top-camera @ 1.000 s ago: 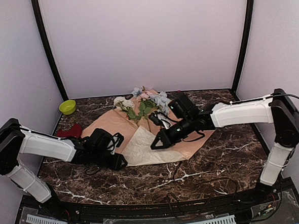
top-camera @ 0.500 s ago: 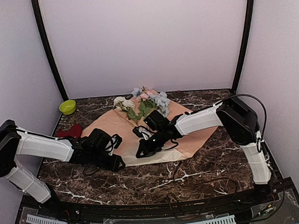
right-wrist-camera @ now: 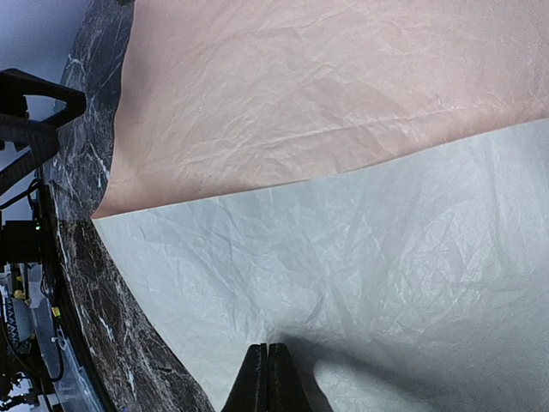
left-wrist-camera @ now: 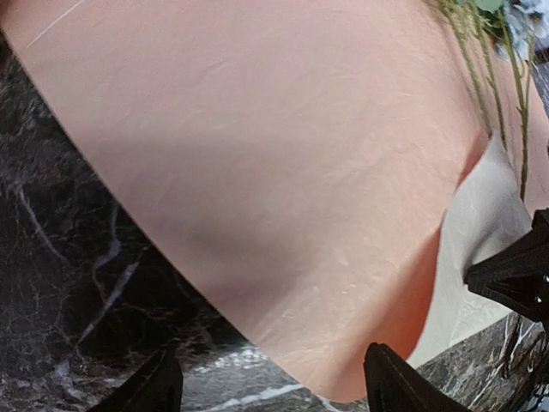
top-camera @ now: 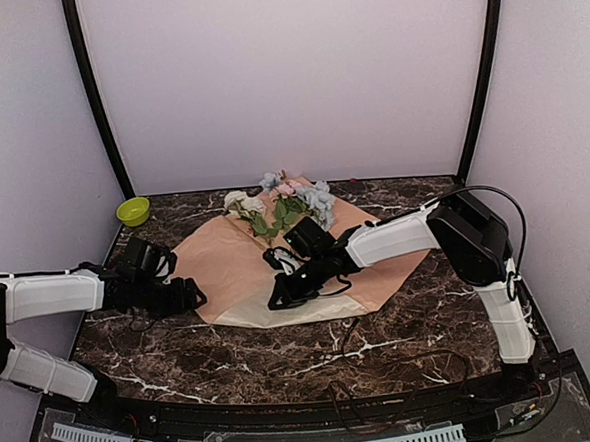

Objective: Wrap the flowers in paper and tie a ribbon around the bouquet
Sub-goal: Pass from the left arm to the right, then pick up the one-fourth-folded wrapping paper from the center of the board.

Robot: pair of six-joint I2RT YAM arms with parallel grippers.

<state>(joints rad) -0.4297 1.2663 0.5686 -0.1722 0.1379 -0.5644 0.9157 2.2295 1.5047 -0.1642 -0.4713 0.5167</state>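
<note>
The paper lies spread on the marble table, peach face up, with a beige flap folded over its near edge. The flowers rest on its far part, heads toward the back wall; their stems show in the left wrist view. My left gripper stands open just left of the sheet, and a peach corner lies ahead of its spread jaws, untouched. My right gripper is shut, its tips down on the beige flap. The ribbon does not show.
A lime-green bowl sits at the back left by a black frame post. Black cables trail over the marble near the paper's front edge. The right arm stretches across the sheet's right half.
My left gripper has opened, let go of the paper's near-left part and drawn back to the left. The raised flap now lies flat. My right gripper came down onto it and stays.
</note>
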